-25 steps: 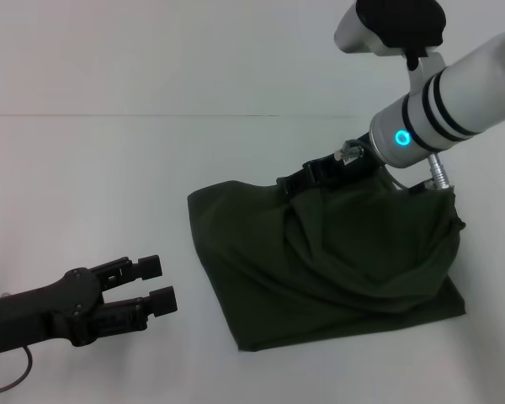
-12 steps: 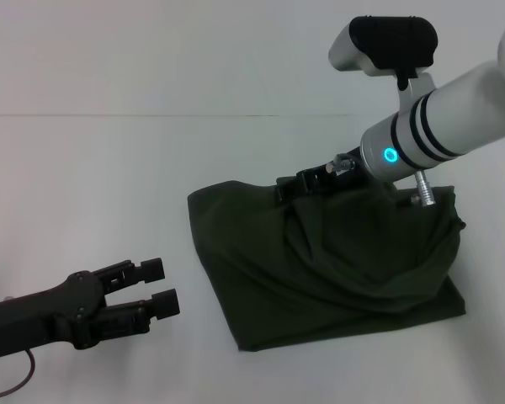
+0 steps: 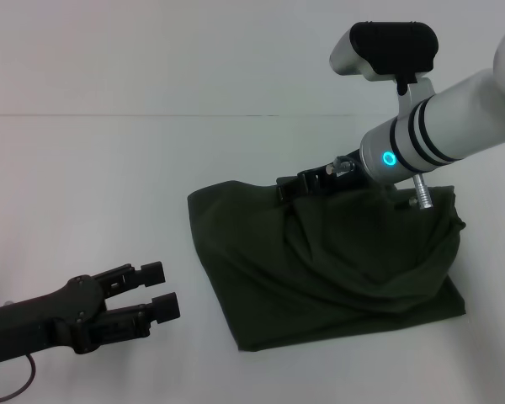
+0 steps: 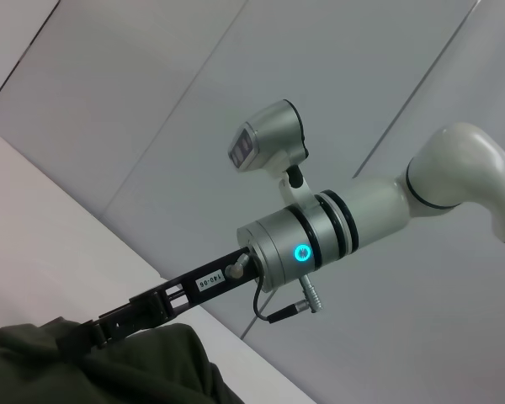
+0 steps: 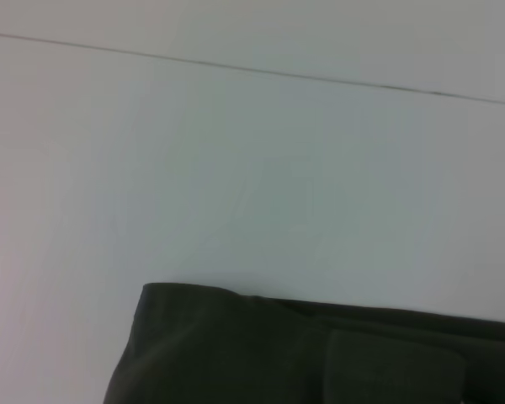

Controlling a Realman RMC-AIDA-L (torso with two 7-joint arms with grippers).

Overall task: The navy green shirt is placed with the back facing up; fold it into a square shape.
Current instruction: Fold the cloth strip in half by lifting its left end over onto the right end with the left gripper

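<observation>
**Navy green shirt bunched right of centre, right claw at its far edge**

Head view: navy green shirt (image 3: 337, 265) lies as a rumpled, roughly four-sided heap in the centre-right of the frame on the white table (image 3: 109, 185). Folds run across its top; lower edge flat on the surface. Right gripper (image 3: 299, 184) reaches in from the upper right, black fingers down at the shirt's upper edge, right where the cloth rises; fingertips sit in or against the fabric, so cannot tell if they pinch it or how far apart they are. Right arm's white wrist with a lit blue ring is above the shirt's upper right part. Left gripper (image 3: 157, 290) in the lower left, well apart from the shirt, over bare table, jaws apart with a clear gap, holding nothing.

Left wrist view: right gripper (image 4: 101, 326) seen from afar, black finger bar slanting down to the shirt (image 4: 126, 370) at the bottom left; tips meet a raised fold, grip not readable.

Right wrist view: shirt (image 5: 261, 353) fills the bottom of the frame, one corner at lower left, table (image 5: 236, 168) above it. No fingers visible.
</observation>
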